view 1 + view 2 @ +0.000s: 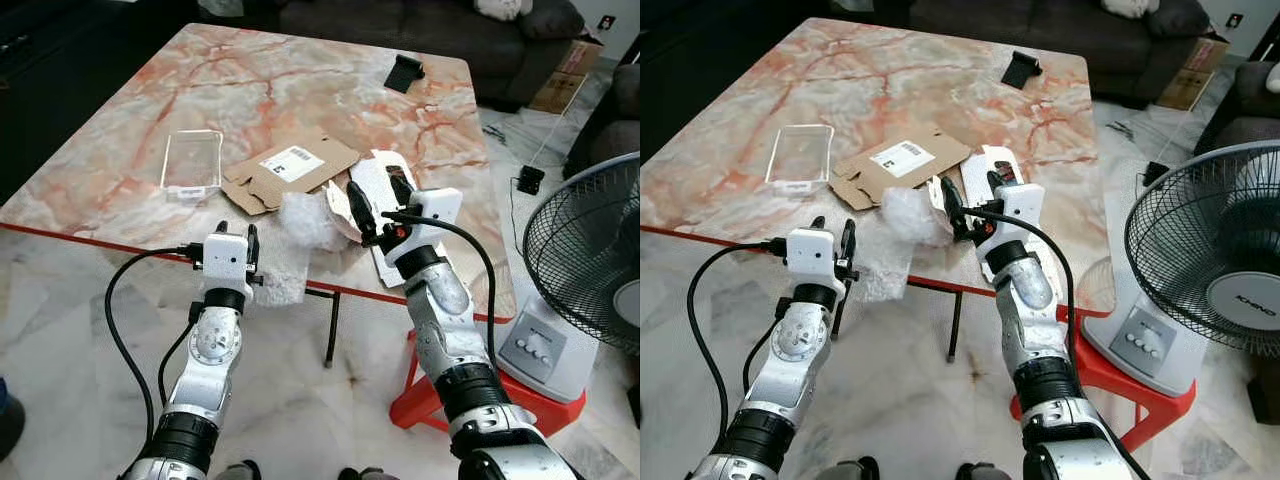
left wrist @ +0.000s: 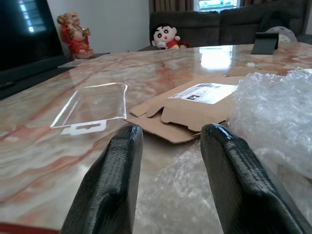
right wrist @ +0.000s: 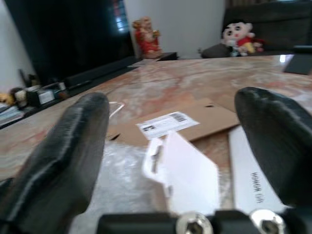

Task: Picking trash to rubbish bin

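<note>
So a fan [image 1: 590, 260] is parked right of the table [image 1: 120, 170]; right gripper [image 1: 375, 200] is spread wide over white packaging [image 1: 375, 180], left gripper [image 1: 237, 240] parted at bubble wrap [image 1: 290, 235].

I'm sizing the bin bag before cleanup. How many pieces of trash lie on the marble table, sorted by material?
Clear plastic tray: 1
Flattened cardboard piece: 1
Bubble wrap: 1
White packaging pieces: 2
Total: 5
The black stand at the far edge is not counted as trash. Both end effectors, left and right, are open at the near edge.
</note>
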Robot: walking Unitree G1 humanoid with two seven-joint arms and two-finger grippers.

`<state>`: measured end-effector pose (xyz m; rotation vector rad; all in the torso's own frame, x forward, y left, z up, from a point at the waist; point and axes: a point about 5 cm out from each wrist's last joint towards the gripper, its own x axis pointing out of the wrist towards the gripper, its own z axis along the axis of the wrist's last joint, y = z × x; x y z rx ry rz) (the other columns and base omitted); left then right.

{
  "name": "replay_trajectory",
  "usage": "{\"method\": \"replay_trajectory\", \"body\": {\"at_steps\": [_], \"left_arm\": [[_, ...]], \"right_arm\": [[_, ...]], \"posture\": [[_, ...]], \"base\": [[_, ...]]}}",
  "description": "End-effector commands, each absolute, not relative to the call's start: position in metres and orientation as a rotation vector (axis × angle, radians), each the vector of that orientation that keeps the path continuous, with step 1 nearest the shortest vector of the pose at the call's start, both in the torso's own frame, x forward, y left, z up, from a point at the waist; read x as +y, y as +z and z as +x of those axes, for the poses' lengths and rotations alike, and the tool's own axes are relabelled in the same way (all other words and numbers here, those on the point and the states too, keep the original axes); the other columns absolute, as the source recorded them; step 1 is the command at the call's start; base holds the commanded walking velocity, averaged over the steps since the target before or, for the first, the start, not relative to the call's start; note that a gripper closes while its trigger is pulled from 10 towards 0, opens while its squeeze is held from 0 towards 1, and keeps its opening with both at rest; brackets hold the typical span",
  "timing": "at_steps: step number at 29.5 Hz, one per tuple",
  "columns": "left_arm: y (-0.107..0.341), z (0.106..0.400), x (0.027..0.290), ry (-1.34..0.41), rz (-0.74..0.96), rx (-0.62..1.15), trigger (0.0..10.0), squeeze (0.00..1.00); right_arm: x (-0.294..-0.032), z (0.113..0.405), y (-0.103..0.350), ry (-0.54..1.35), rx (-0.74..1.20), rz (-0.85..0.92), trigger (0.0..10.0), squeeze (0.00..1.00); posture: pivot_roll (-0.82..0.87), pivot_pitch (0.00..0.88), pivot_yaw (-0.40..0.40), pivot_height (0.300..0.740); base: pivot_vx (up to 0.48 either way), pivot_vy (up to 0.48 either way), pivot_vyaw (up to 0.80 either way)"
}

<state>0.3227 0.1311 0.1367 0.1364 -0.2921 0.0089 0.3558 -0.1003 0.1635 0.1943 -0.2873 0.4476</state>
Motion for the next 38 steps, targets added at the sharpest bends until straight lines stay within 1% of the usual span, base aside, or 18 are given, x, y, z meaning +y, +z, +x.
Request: {"method": "replay_trajectory", "body": {"at_steps": [1,6,13,14,15,16,21,28,33,34,38], "left_arm": [[0.136,0.322,0.129,-0.003,0.122,-0.282,10.0,0.00],[0.134,0.323,0.127,-0.026,0.118,-0.266,10.0,0.00],[0.133,0.322,0.125,-0.037,0.117,-0.260,10.0,0.00],[0.132,0.322,0.125,-0.040,0.116,-0.259,10.0,0.00],[0.132,0.322,0.125,-0.041,0.116,-0.258,10.0,0.00],[0.132,0.322,0.125,-0.044,0.114,-0.256,10.0,0.00],[0.130,0.321,0.124,-0.056,0.114,-0.247,10.0,0.00],[0.131,0.323,0.125,-0.067,0.116,-0.245,10.0,0.00],[0.132,0.324,0.124,-0.072,0.116,-0.248,10.0,0.00],[0.133,0.324,0.124,-0.075,0.118,-0.250,10.0,0.00],[0.134,0.324,0.124,-0.076,0.127,-0.254,10.0,0.00]], "right_arm": [[-0.101,0.353,0.163,0.469,-0.286,0.170,10.0,1.00],[-0.101,0.351,0.156,0.471,-0.259,0.138,10.0,1.00],[-0.098,0.347,0.145,0.501,-0.224,0.036,10.0,1.00],[-0.097,0.346,0.143,0.508,-0.220,0.022,10.0,0.88],[-0.097,0.346,0.143,0.514,-0.217,0.013,10.0,0.88],[-0.096,0.344,0.140,0.531,-0.209,0.011,10.0,0.00],[-0.095,0.340,0.131,0.563,-0.192,-0.078,10.0,0.00],[-0.095,0.337,0.128,0.585,-0.194,-0.135,10.0,0.00],[-0.096,0.337,0.124,0.574,-0.187,-0.184,10.0,0.00],[-0.095,0.337,0.122,0.580,-0.185,-0.215,10.0,0.00],[-0.096,0.338,0.119,0.552,-0.176,-0.233,10.0,0.00]], "posture": [[0.08,0.168,-0.075,0.740],[0.08,0.169,-0.075,0.740],[0.08,0.171,-0.074,0.740],[0.08,0.171,-0.074,0.740],[0.08,0.171,-0.074,0.740],[0.08,0.172,-0.076,0.740],[0.08,0.168,-0.069,0.740],[0.07,0.161,-0.057,0.740],[0.07,0.157,-0.054,0.740],[0.07,0.158,-0.053,0.740],[0.08,0.156,-0.051,0.740]], "base": [[0.000,0.000,0.00],[0.000,0.000,0.00],[0.000,0.000,0.00],[0.000,0.000,0.00],[0.000,0.000,0.00],[0.000,0.000,0.00],[0.000,0.000,0.00],[0.000,0.000,0.00],[0.000,0.000,0.00],[0.000,0.000,0.00],[0.000,0.000,0.00]]}}
